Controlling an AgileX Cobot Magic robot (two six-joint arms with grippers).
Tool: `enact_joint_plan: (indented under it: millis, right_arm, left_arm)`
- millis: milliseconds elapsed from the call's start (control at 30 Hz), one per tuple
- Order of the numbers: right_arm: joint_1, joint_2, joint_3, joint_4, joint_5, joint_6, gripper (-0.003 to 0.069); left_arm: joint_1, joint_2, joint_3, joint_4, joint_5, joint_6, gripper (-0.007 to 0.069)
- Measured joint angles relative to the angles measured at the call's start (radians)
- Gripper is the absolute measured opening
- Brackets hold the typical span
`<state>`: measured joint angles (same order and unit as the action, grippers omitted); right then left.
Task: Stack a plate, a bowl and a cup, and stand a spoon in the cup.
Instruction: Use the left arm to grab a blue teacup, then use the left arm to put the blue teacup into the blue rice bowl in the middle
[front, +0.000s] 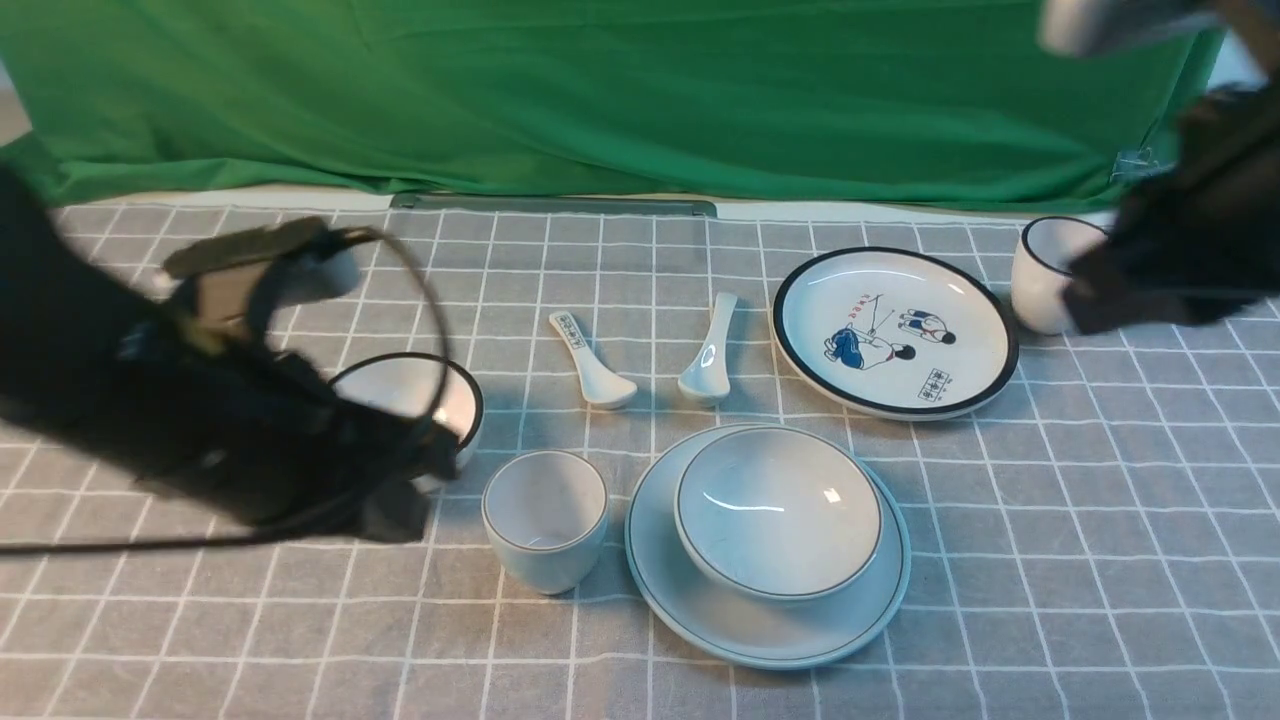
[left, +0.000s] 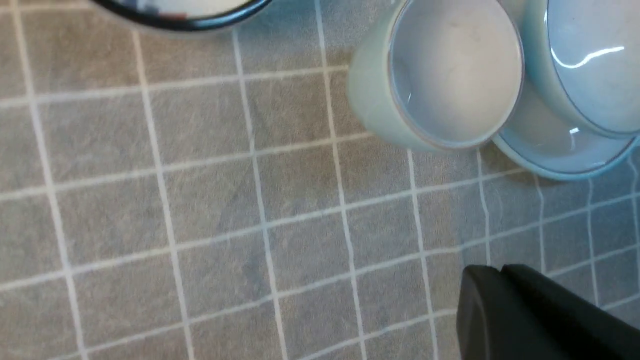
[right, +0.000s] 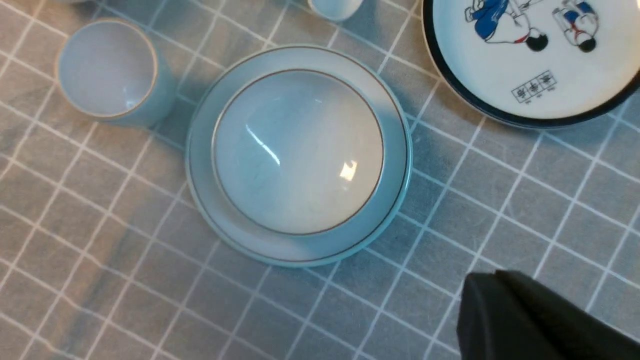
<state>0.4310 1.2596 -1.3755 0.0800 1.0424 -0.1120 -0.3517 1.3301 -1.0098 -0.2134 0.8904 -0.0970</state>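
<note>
Behind the table a green cloth (front: 600, 90) is hanging as a backdrop, and a grey checked tablecloth (front: 1100, 560) is covering the whole surface, lying bare along the near edge and out to the right. The plate (front: 760, 640) is sitting near the front middle with the bowl (front: 778, 510) resting inside it. The cup (front: 545, 520) is standing upright just left of the plate, very close to its rim. The spoon (front: 708, 355) is lying flat behind the bowl, beside a marked spoon (front: 590, 360).

Crowding the far right, a cartoon plate (front: 850, 290) is sitting just behind the stack, with a whiter cup (front: 1045, 270) past it. A black-rimmed bowl (front: 415, 390) is standing left of the cup.

The left gripper (front: 420, 470) is hovering, blurred, over bare cloth in front of that black-rimmed bowl. The right gripper (front: 1100, 290) is hanging blurred in front of the whiter cup. Both are closed.
</note>
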Motion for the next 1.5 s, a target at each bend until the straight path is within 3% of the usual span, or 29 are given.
enact_joint_plan:
  millis: [167,267,367,433,500,633,800,933,1033,1133,1200,1300,1500]
  right_arm:
    - [0.0,-0.16,0.147,-0.001,-0.044,0.017,0.0023]
    - [0.0,-0.249,0.247,-0.001,-0.06,0.032,0.0024]
    - [0.0,-0.293,0.299,-0.001,-0.061,0.044,0.0024]
    - [0.0,-0.296,0.304,-0.001,-0.062,0.045,0.0024]
    - [0.0,-0.3,0.305,-0.001,-0.069,0.048,0.0025]
    - [0.0,-0.3,0.306,-0.001,-0.082,0.05,0.0027]
    - [0.0,-0.301,0.306,-0.001,-0.086,0.051,0.0034]
    - [0.0,-0.301,0.306,-0.001,-0.086,0.051,0.0036]
    - [0.0,-0.301,0.306,-0.001,-0.088,0.051,0.0043]
    - [0.0,-0.301,0.306,-0.001,-0.093,0.051,0.0045]
    - [0.0,-0.301,0.306,-0.001,-0.094,0.051,0.0045]
    - [0.0,-0.301,0.306,-0.001,-0.094,0.051,0.0045]
    - [0.0,-0.301,0.307,-0.001,-0.095,0.051,0.0052]
  left_arm:
    - [-0.028,0.144,-0.141,0.064,0.005,-0.042,0.0028]
    - [-0.03,0.235,-0.216,0.102,0.025,-0.045,0.0095]
    - [-0.03,0.31,-0.254,0.124,0.028,-0.045,0.0229]
    - [-0.03,0.326,-0.258,0.126,0.025,-0.045,0.027]
    - [-0.041,0.371,-0.26,0.126,0.021,-0.045,0.0382]
    - [-0.062,0.413,-0.26,0.128,0.007,-0.044,0.0454]
    - [-0.07,0.46,-0.26,0.134,-0.028,-0.062,0.0474]
    - [-0.07,0.481,-0.261,0.136,-0.054,-0.066,0.046]
    - [-0.07,0.498,-0.261,0.134,-0.063,-0.102,0.0393]
    - [-0.07,0.498,-0.264,0.135,-0.054,-0.139,0.0144]
    - [-0.07,0.487,-0.269,0.137,-0.045,-0.138,0.0068]
    - [-0.07,0.454,-0.296,0.137,-0.041,-0.135,0.0031]
    - [-0.122,0.406,-0.432,0.14,-0.031,-0.135,0.0029]
